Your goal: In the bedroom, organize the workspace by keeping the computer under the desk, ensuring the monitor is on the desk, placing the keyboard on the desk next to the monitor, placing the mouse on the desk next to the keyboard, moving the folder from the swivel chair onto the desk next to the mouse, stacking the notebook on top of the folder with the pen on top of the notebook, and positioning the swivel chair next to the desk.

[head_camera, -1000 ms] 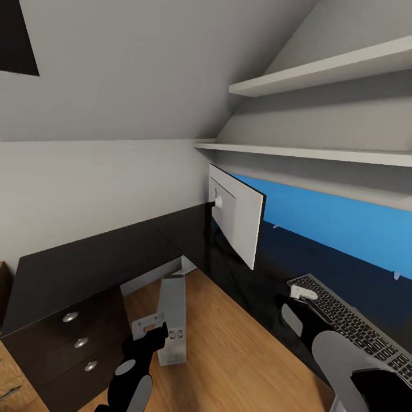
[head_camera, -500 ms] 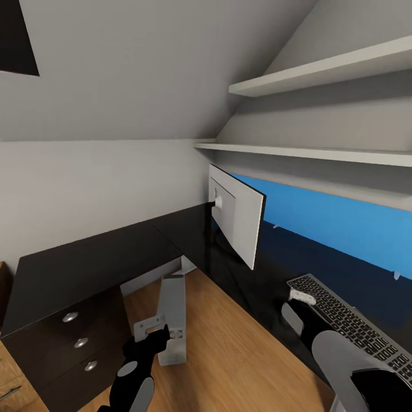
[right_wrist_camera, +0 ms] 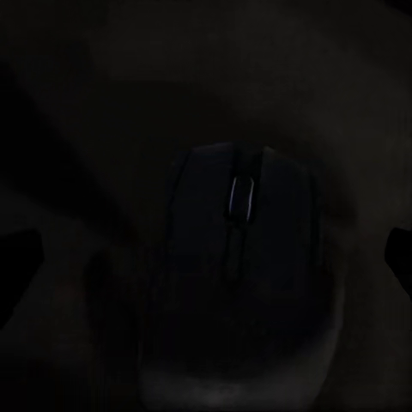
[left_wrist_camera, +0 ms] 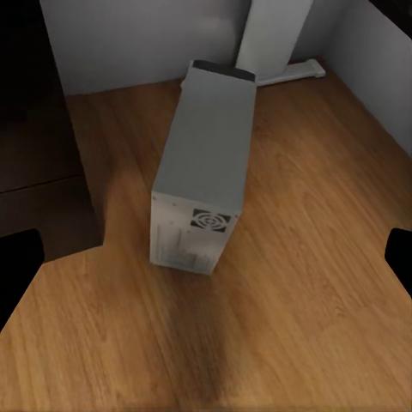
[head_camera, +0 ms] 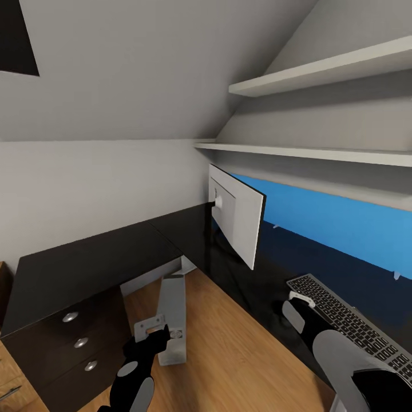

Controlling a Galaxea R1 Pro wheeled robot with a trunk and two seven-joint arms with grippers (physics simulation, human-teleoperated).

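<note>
Your room: wood floor [head_camera: 229,349], white wall [head_camera: 103,183], sloped grey ceiling [head_camera: 160,63], two white shelves [head_camera: 320,74] overhead, dark window corner [head_camera: 17,40].

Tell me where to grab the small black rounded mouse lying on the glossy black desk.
Pinch the small black rounded mouse across its two long sides, just behind the scroll wheel, coming straight down from above. It lies flat with a low domed back, so the sides are likely the only faces to squeeze.
</note>
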